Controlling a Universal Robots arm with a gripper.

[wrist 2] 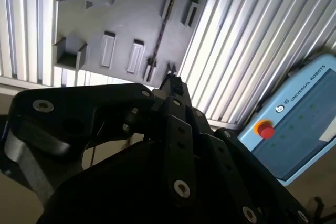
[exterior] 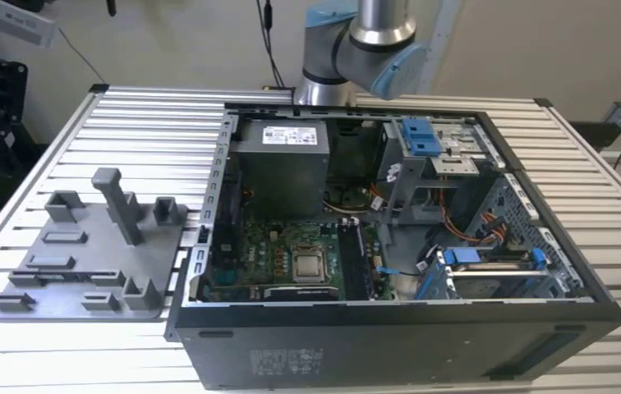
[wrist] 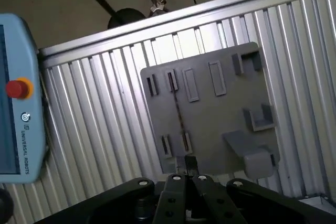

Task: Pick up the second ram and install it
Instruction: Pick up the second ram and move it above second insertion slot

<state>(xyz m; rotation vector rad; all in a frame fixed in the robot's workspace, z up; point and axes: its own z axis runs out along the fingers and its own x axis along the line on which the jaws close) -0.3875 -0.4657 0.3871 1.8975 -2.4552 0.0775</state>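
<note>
Alignment matters most while I hang well above the holder tray (wrist: pixel 210 124), my gripper (wrist: pixel 188 163) pinched closed and empty: the second ram (wrist: pixel 177 109) stands edge-up between its slots, so I'd square my jaws across its thin faces.

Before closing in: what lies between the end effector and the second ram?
Only bare tray separates end effector from ram, in the first wrist view.
</note>
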